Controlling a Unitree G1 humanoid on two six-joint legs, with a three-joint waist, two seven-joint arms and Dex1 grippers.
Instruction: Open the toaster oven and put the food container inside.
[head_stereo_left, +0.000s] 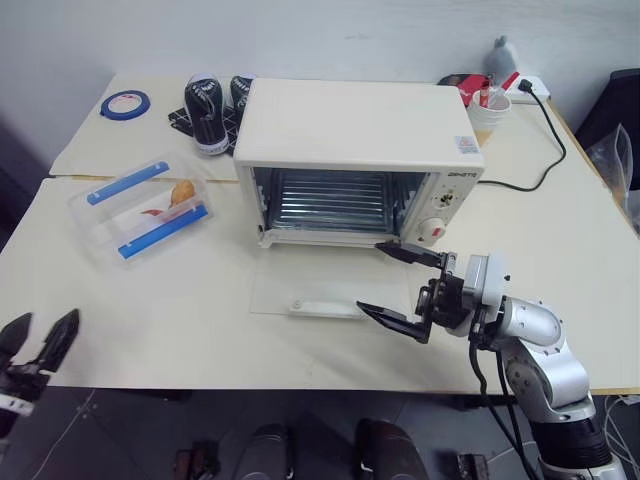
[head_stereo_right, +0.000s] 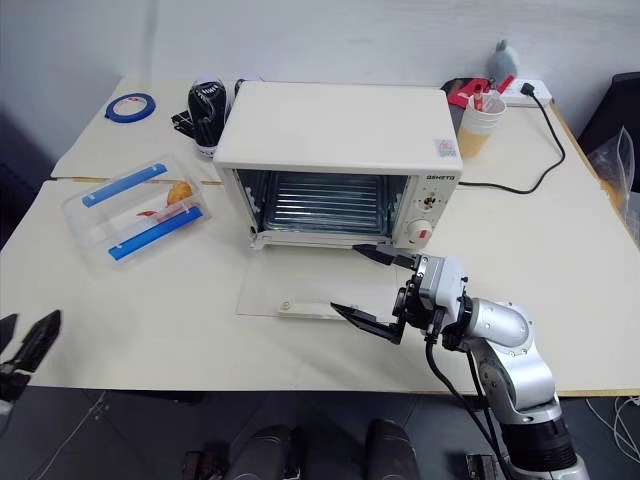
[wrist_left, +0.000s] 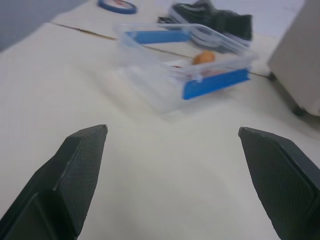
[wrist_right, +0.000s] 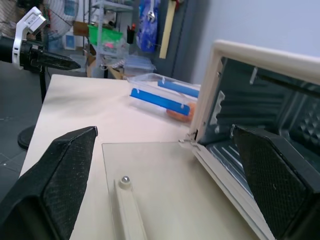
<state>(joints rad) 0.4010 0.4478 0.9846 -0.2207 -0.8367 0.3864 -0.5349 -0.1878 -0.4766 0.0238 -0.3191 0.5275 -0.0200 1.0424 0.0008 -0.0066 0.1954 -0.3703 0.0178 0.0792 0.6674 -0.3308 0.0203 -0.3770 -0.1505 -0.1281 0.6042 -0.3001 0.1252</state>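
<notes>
One food container (head_stereo_left: 140, 207) (orange food), lid clipped

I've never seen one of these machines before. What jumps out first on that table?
The cream-white toaster oven in the middle of the table, its glass door dropped flat and the wire rack showing. Left of it lies a clear food container with blue clips and something orange inside, lid on. The robot's right hand hangs wide open above the door; its left hand, also open, sits at the table's near left edge.
</notes>
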